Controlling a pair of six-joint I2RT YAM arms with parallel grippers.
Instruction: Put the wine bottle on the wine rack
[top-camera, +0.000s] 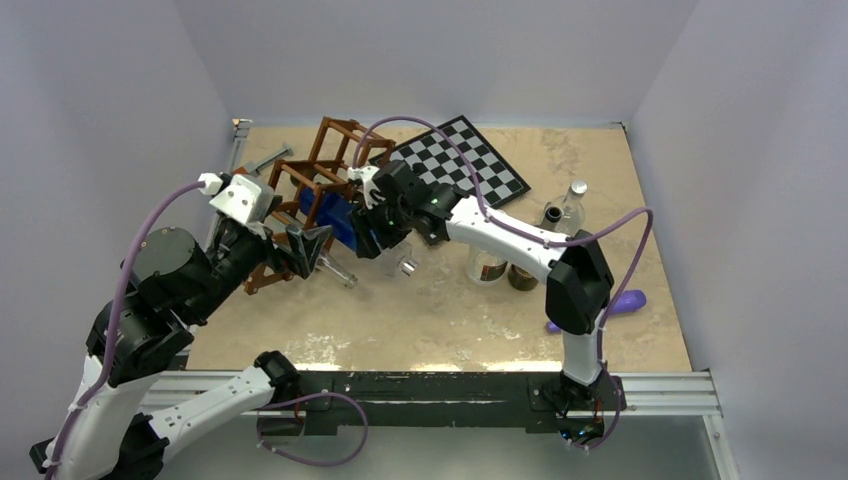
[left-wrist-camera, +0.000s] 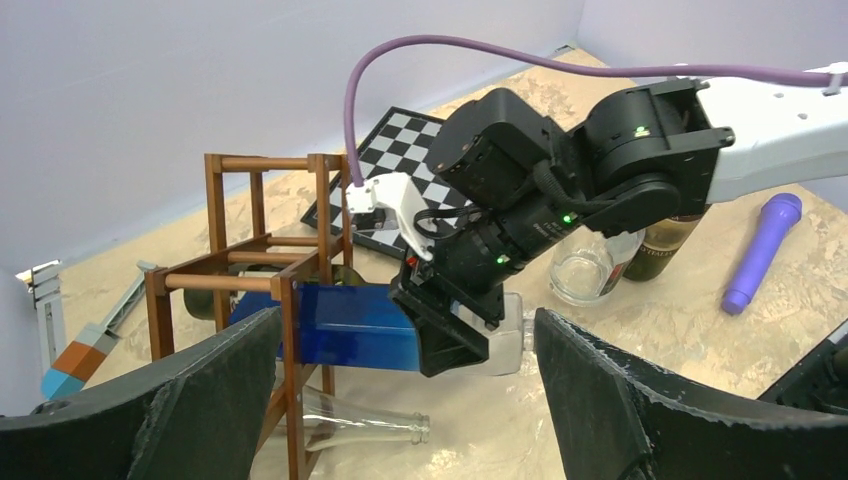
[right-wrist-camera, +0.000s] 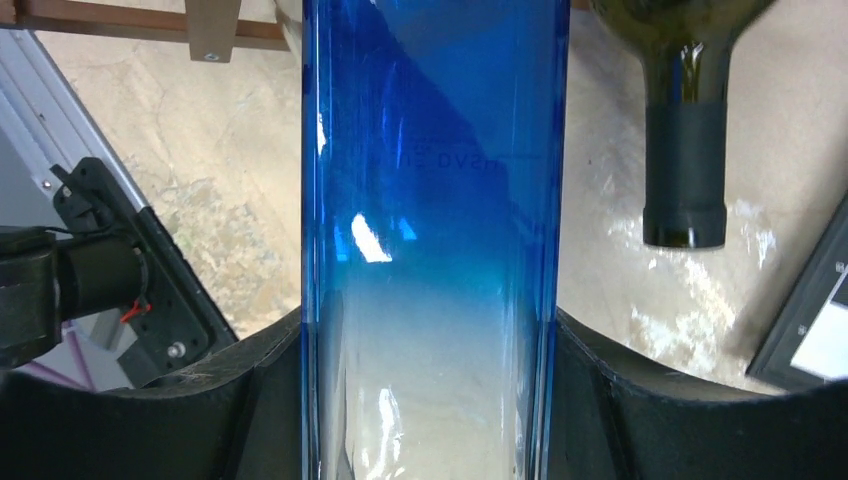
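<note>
The right arm stretches from its base at the near edge of the table (top-camera: 450, 320) toward the far-left corner, with its forearm nearly level. The right gripper (left-wrist-camera: 455, 335) is closed partway onto the wine bottle (left-wrist-camera: 345, 325), one finger pressed against each side. The left arm bends up by the left edge. The left gripper (top-camera: 308, 243) is spread fully wide and holds nothing, just on the near side of the wine rack (top-camera: 322, 165). The bottle lies roughly level, deep blue at its base end and fading to clear glass toward the gripped end. Its blue end reaches in between the bars of the reddish-brown rack, which stands near the far-left corner. A dark green bottle (right-wrist-camera: 685, 150) lies alongside it.
</note>
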